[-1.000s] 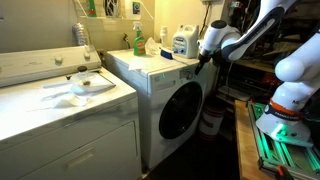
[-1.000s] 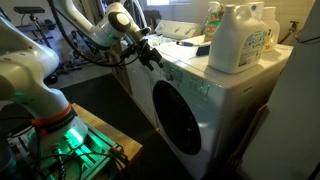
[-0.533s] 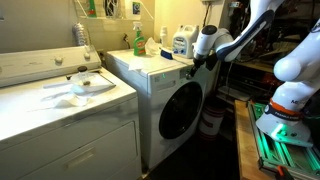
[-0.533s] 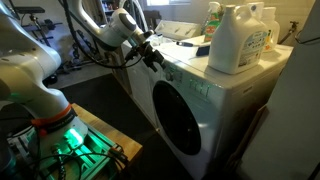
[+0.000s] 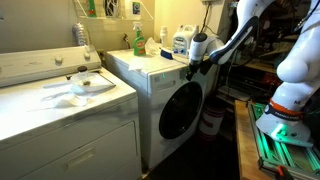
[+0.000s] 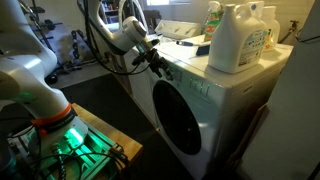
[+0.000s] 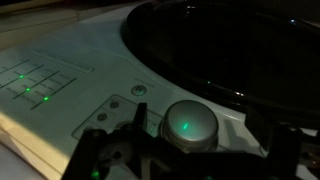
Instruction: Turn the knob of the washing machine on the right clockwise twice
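The claw is held spread, its fingers set on either side of the round knob on the control strip. In both exterior views it has been brought closer to the top front edge of the white washing machine than a second ago.

The arm has white rounded links with dark joints, ending in what looks like a black pincer.

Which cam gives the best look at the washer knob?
Wrist view: the knob sits centre frame, round, with a green light on it. In both exterior views the gripper hides it.
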You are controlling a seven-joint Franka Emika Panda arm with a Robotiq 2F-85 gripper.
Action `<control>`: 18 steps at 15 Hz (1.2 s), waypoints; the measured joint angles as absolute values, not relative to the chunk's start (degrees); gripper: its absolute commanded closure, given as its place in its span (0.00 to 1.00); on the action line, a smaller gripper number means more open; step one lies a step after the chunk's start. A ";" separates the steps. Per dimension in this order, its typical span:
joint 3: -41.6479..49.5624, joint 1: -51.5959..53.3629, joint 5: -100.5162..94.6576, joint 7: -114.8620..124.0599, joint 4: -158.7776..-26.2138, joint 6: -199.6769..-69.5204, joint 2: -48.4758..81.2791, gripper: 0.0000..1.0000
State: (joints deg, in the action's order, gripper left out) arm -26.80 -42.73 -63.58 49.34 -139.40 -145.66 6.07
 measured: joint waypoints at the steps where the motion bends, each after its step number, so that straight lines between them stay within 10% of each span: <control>1: -22.41 -38.51 -63.61 49.34 -138.52 -145.67 7.12 0.00; 3: -14.34 -30.61 -63.60 49.34 -136.84 -145.74 8.86 0.03; 4: -10.84 -27.16 -63.57 49.34 -136.12 -145.81 9.54 0.26; 11: 1.40 -14.86 -59.85 48.73 -134.65 -145.77 10.45 0.67; 18: 6.13 -13.71 -43.83 36.23 -136.31 -152.83 9.29 0.69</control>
